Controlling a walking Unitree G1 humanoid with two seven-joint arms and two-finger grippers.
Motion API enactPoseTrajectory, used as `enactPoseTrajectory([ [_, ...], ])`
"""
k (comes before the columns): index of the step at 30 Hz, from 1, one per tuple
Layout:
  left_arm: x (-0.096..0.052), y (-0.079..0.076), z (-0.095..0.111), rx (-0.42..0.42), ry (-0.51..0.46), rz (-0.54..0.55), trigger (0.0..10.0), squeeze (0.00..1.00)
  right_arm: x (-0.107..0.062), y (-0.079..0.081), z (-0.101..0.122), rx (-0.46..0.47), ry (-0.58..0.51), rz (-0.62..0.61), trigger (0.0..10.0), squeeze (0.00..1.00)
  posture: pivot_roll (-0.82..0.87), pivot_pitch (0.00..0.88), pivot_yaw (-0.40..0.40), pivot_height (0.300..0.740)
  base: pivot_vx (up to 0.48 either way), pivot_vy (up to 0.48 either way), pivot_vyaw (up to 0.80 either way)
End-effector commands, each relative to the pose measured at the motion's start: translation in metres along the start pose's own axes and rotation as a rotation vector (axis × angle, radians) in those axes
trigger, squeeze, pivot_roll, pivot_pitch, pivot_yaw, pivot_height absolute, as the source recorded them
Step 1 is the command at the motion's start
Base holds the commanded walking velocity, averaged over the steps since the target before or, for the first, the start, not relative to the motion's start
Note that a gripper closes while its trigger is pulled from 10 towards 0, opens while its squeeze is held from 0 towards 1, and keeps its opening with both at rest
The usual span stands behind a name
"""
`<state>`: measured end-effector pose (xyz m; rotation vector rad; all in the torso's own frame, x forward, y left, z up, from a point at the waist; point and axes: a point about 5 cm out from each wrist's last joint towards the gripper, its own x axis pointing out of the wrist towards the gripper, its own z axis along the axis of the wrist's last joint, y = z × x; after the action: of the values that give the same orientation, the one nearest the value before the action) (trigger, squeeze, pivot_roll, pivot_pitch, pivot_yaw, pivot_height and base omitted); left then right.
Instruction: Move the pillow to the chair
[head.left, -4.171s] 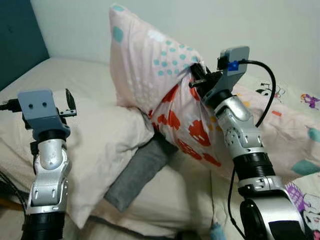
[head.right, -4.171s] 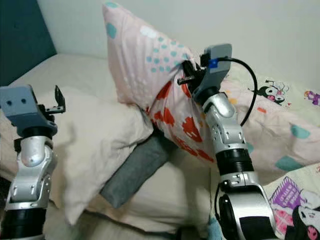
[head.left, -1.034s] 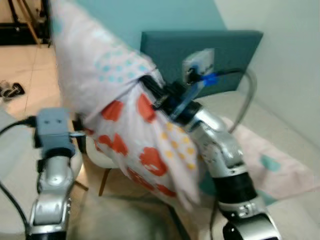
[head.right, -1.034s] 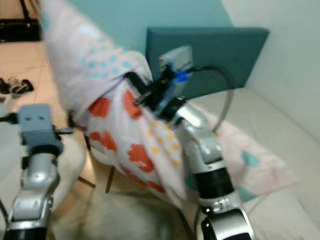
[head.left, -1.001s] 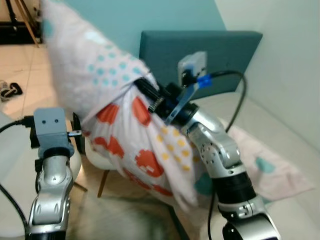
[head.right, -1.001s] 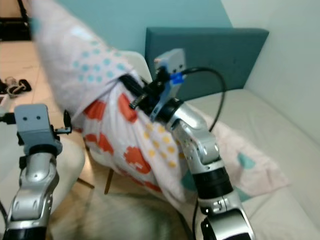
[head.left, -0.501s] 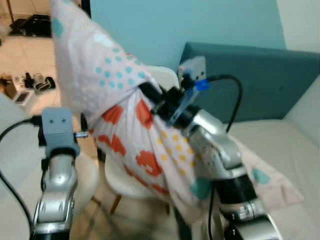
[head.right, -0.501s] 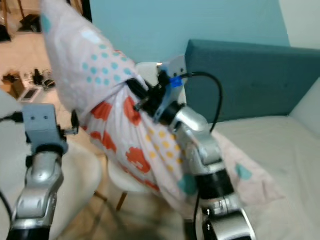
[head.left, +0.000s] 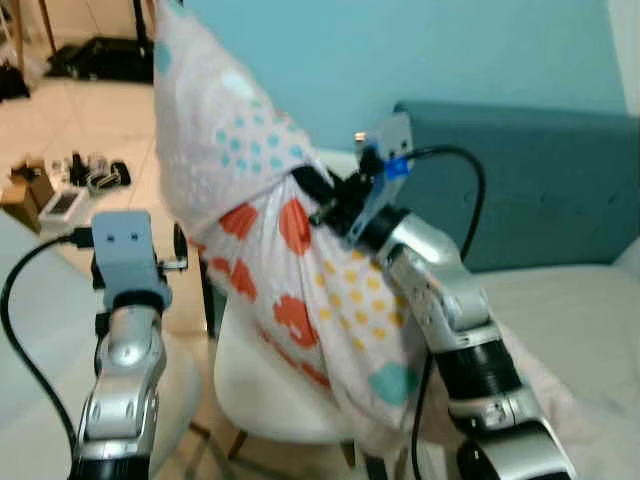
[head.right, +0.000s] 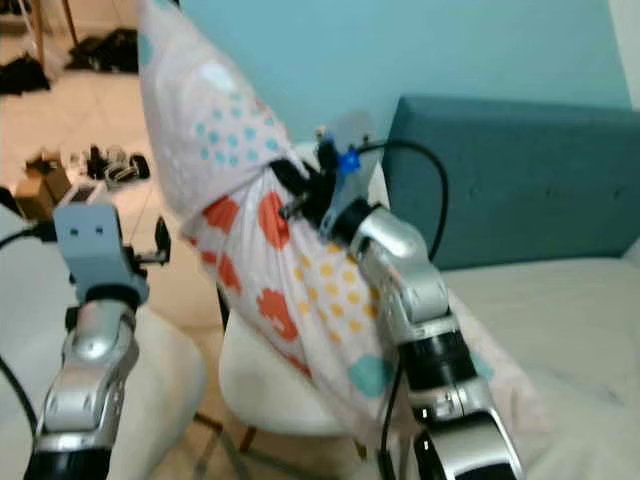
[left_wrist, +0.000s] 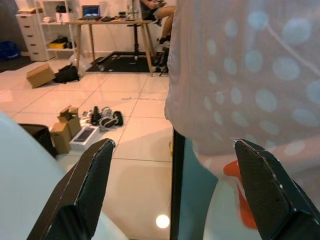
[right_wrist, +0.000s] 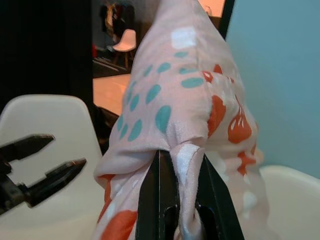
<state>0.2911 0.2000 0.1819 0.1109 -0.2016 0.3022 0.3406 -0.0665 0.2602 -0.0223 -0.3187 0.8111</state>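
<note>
Your right hand (right_wrist: 176, 200) pinches a fold of the pillow (head.left: 290, 250), which hangs from it above the white chair (head.left: 265, 385). Your left hand (left_wrist: 170, 185) hovers beside the pillow, fingers spread.

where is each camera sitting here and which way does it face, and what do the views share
Left eye view: on the head, looking forward and down at the white chair; both silver arms show, the right gripper pinching the pillow.
Right eye view: the same scene from the other eye, with the left gripper raised beside the pillow.
Left wrist view: along its open fingers toward a tiled floor.
Right wrist view: along fingers shut on a fold of the pillow, above the chair.
Shared: all four show the pillow.
</note>
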Motion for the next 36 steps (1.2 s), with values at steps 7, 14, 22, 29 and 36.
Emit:
enactPoseTrajectory([
  [7, 0.000, -0.005, -0.004, 0.024, 0.010, -0.028, 10.0, 0.00, 0.002, 0.003, 0.017, -0.079, -0.089, 0.044, 10.0, 0.00, 0.01, 0.000, -0.110, 0.740, 0.343, 0.000, 0.00],
  [14, -0.001, -0.006, -0.005, 0.016, 0.010, -0.031, 10.0, 0.00, 0.001, 0.006, 0.015, -0.103, -0.078, 0.069, 10.0, 0.00, 0.00, 0.000, -0.108, 0.740, 0.480, 0.000, 0.00],
  [22, -0.001, -0.006, -0.006, -0.020, 0.022, -0.016, 10.0, 0.00, 0.001, 0.010, 0.012, -0.137, -0.061, 0.096, 10.0, 0.00, 0.00, 0.000, -0.107, 0.740, 0.110, 0.000, 0.00],
  [29, -0.005, -0.006, -0.011, -0.016, 0.041, -0.023, 10.0, 0.00, 0.000, 0.018, 0.004, -0.218, -0.018, 0.163, 10.0, 0.00, 0.00, 0.000, -0.110, 0.740, 0.000, -0.066, 0.00],
  [36, -0.004, -0.003, -0.012, -0.029, 0.049, 0.015, 10.0, 0.00, -0.002, 0.024, -0.006, -0.314, 0.030, 0.217, 10.0, 0.00, 0.00, 0.000, -0.114, 0.740, 0.000, -0.369, 0.23],
])
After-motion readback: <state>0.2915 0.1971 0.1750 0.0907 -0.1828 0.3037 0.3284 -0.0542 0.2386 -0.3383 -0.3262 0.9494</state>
